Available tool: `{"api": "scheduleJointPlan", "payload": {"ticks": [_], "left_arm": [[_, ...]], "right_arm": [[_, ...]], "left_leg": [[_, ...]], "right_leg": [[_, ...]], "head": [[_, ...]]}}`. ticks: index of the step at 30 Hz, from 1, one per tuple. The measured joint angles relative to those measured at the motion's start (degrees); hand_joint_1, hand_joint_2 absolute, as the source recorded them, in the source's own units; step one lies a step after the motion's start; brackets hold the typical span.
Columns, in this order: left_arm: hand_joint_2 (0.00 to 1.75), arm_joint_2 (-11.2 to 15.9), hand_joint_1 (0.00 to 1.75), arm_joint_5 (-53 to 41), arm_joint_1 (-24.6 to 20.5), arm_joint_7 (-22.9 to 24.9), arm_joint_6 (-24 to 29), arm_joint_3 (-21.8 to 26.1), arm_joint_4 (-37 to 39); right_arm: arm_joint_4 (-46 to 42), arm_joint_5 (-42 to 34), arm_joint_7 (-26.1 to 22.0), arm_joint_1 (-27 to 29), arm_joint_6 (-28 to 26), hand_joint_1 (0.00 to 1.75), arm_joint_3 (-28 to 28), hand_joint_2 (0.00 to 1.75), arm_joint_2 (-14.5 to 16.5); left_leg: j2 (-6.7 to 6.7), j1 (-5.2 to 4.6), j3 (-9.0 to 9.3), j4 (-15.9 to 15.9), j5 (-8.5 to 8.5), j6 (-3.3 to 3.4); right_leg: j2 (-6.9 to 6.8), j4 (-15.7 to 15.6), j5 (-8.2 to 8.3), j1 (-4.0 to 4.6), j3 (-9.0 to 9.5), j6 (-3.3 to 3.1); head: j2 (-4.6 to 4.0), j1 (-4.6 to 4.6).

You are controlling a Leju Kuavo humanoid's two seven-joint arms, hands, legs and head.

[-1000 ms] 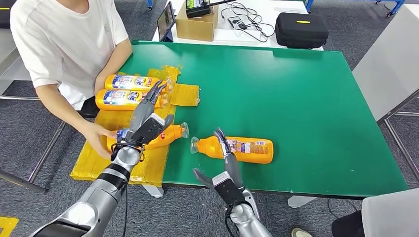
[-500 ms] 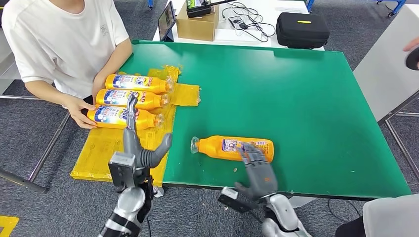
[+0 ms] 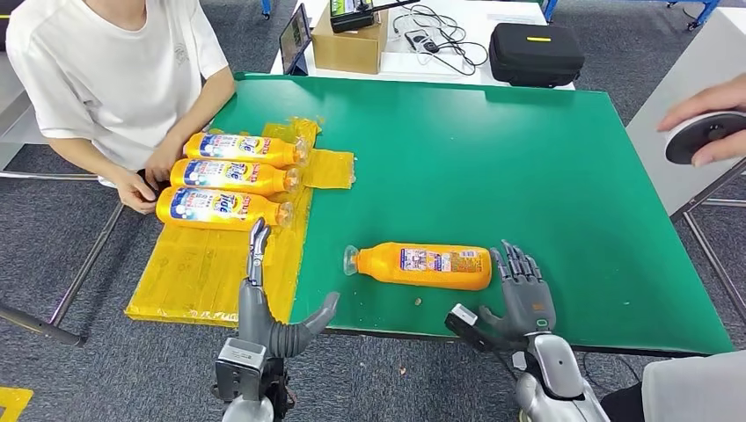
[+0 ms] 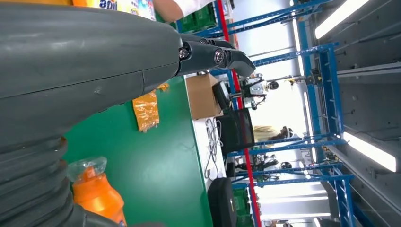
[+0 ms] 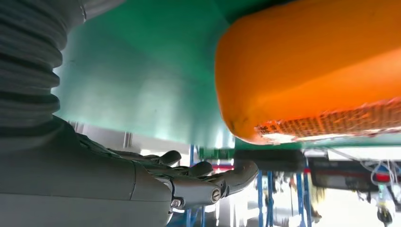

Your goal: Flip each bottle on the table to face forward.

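Green rectangular surface [image 3: 493,149]. One orange plastic bottle with a clear cap and a printed label [image 3: 422,265] lies on its side near the front edge, roughly mid-width, cap pointing toward the left edge, label up. It rests alone, touched by nothing.

Right robot hand [image 3: 525,294] is raised at the front edge just beside the bottle's base, fingers spread and about level, released, grasping nothing (a small gap to the bottle shows in the head view).

Left robot hand [image 3: 268,308] stands at the front edge near the left corner, fingers extended together upward, thumb out to the side; released, nothing in it.

Crumpled yellow plastic sheet [image 3: 198,272] covers the left edge. On it, three more orange bottles with blue-and-white labels [image 3: 229,178] lie side by side, touching, caps toward the surface's middle.

A person in a white T-shirt [image 3: 106,70] sits at the left edge, hands by the bottle bases.
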Motion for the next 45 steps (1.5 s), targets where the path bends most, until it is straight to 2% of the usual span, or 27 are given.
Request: {"api": "scheduleJointPlan", "payload": {"ticks": [4,8,11,19,25,36,37,40,41,43,45], "left_arm": [[1.75,0.0,0.00,1.3,-0.7,0.1,-2.8,-1.5,0.0],[1.75,-0.1,0.00,1.5,-2.0,-0.2,-2.2,-2.8,0.3],[1.75,-0.1,0.00,2.9,-2.8,-0.1,-2.5,-3.4,0.8],[1.75,-0.2,0.00,3.8,-4.9,-0.1,-3.8,-4.0,1.4],[1.75,-0.2,0.00,4.4,-5.8,0.4,-4.9,-4.8,2.3],[1.75,-0.2,0.00,4.5,-6.4,0.6,-5.0,-5.0,3.4],[1.75,-0.2,0.00,4.5,-6.4,0.6,-5.0,-5.0,3.5],[1.75,-0.2,0.00,4.6,-6.6,0.6,-5.0,-5.0,3.8],[1.75,-0.2,0.00,4.6,-6.7,0.6,-5.0,-5.0,3.9],[1.75,-0.2,0.00,4.6,-6.9,0.7,-5.1,-5.0,4.1],[1.75,-0.2,0.00,4.6,-7.2,0.7,-5.1,-5.2,4.5]], "right_arm": [[5.4,-2.4,-3.4,-6.6,2.6,0.00,-0.2,1.75,0.5],[11.8,-1.3,-3.8,-13.5,4.2,0.00,0.8,1.75,2.6],[15.3,-1.0,-3.9,-16.5,4.8,0.00,2.0,1.75,4.5],[20.4,-1.2,-3.8,-20.6,7.5,0.00,4.6,1.75,7.8],[23.5,-2.4,-3.6,-22.8,13.8,0.00,6.6,1.75,9.6],[26.3,-3.8,-1.9,-24.3,16.6,0.00,7.8,1.75,10.2],[26.5,-3.6,-1.1,-24.5,17.1,0.14,8.0,1.75,10.2],[27.7,-1.7,4.4,-26.0,19.9,1.45,9.0,1.75,10.2],[28.2,-1.2,6.5,-26.6,21.0,1.75,9.3,1.75,10.1],[29.5,-0.8,9.3,-27.8,22.9,1.75,9.7,1.75,9.9],[30.5,-1.0,10.0,-28.5,23.9,1.75,9.8,1.75,9.5]], "left_leg": [[0.09,-0.01,-0.01,0.0,0.11,0.08],[0.07,-0.02,-0.01,0.0,0.17,0.11],[0.06,0.00,-0.01,0.0,0.18,0.10],[0.01,0.00,-0.06,0.0,0.17,0.10],[-0.02,-0.02,-0.07,0.0,0.17,0.11],[-0.02,-0.01,-0.06,0.0,0.17,0.11],[-0.01,-0.01,-0.06,0.0,0.17,0.11],[0.00,-0.01,-0.04,0.0,0.17,0.11],[0.00,-0.01,-0.01,0.0,0.18,0.11],[-0.02,-0.01,0.02,0.0,0.18,0.12],[-0.06,-0.01,0.03,0.0,0.20,0.13]], "right_leg": [[0.07,0.0,0.09,-0.02,-0.02,0.07],[0.07,0.0,0.14,-0.01,-0.03,0.12],[0.07,0.0,0.13,0.00,-0.04,0.12],[0.06,0.0,0.09,-0.01,-0.06,0.10],[0.04,0.0,0.10,-0.02,-0.07,0.11],[0.04,0.0,0.10,-0.02,-0.07,0.11],[0.04,0.0,0.10,-0.02,-0.07,0.11],[0.05,0.0,0.10,-0.02,-0.07,0.11],[0.05,0.0,0.10,-0.02,-0.06,0.11],[0.03,0.0,0.10,-0.02,-0.04,0.11],[0.00,0.0,0.10,-0.02,-0.01,0.11]], "head": [[0.00,0.02],[0.00,0.01],[0.00,0.00],[0.00,0.01],[0.00,0.01],[0.00,0.01],[0.00,0.01],[0.00,0.01],[0.00,0.01],[0.00,0.01],[0.00,0.00]]}}
